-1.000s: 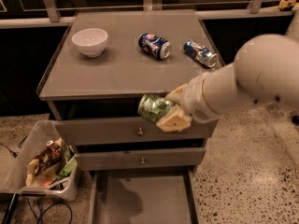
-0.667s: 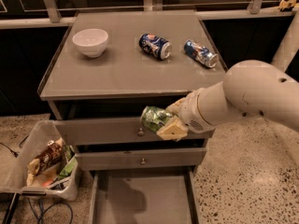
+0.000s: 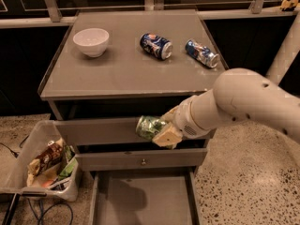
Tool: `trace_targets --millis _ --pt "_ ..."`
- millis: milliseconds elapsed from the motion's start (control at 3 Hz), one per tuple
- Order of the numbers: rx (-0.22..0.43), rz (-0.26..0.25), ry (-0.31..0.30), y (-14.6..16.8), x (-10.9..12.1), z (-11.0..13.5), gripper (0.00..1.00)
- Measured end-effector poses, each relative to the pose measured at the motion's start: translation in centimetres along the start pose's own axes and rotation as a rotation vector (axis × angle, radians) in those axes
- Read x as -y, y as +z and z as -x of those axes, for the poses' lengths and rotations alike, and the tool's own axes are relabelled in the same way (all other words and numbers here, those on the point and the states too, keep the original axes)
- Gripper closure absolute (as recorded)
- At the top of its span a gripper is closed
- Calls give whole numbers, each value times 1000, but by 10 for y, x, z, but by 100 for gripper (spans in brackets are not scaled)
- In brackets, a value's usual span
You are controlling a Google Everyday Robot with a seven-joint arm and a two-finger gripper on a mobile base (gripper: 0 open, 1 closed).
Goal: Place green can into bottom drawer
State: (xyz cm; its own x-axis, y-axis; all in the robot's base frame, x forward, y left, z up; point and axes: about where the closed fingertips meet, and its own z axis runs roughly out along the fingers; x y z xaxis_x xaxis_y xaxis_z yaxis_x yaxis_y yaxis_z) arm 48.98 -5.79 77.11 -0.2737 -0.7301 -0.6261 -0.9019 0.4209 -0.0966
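Camera view: at frame centre the claw (image 3: 163, 125) grips the green can (image 3: 146, 127), held sideways. The bottom drawer (image 3: 140, 203) lies open at lower centre.

You've got one gripper (image 3: 158, 128) clamping one green can (image 3: 147, 126) at the cabinet (image 3: 122, 74) front, two blue cans (image 3: 156, 46) (image 3: 201, 53), one bowl (image 3: 91, 41) on top, three drawers (image 3: 101, 131) (image 3: 140, 161) (image 3: 140, 201)
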Motion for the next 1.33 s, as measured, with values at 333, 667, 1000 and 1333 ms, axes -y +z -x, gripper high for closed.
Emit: trace_targets --millis 333,667,1000,1333 --pt "-15 71 50 54 -11 -33 100" --pt "4 104 78 106 -23 -76 100" --pt "64 110 80 153 -35 -121 100" --pt "76 123 71 203 -44 -165 100"
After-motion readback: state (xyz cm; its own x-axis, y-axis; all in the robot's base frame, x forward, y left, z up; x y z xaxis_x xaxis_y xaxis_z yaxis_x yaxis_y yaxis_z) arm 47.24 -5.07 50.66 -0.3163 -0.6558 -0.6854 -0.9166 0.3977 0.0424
